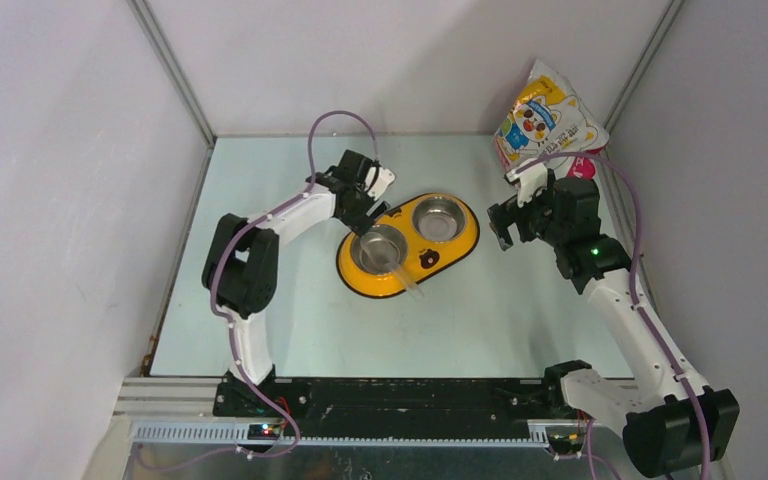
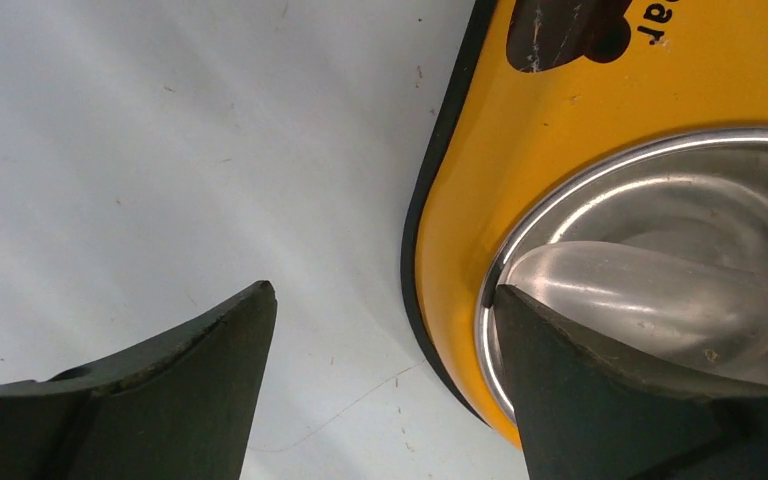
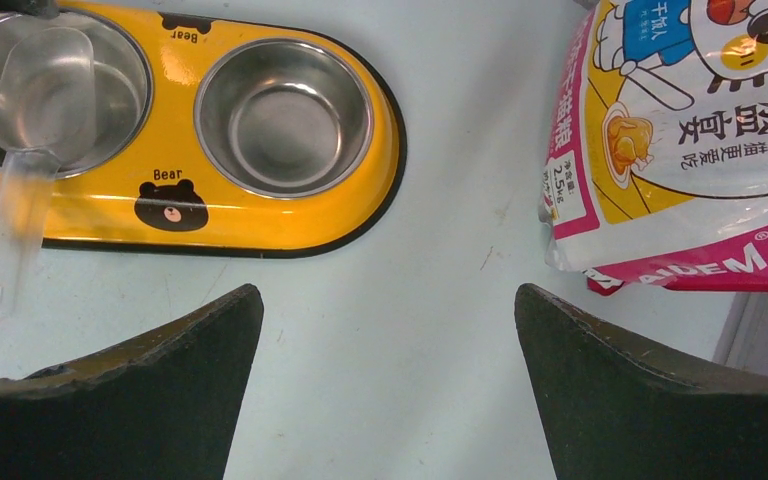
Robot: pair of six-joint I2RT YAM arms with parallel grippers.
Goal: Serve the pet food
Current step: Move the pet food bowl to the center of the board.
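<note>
Step, likely: feeder grip; left fingers [image 2: 600,400] spread at feeder [image 3: 290,215] rim, right fingers [image 3: 650,390] spread, empty. Next: pinch feeder rim squarely.

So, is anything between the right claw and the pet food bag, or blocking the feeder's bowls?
Nothing visible lies between the open right claw and the pet food bag. On the yellow feeder, a translucent scoop lies in the bowl on the left arm's side; the other bowl is empty.

Pale grey-green tabletop [image 1: 290,330], plain white walls [image 1: 410,60] on three sides, metal corner posts [image 1: 173,75], even light
</note>
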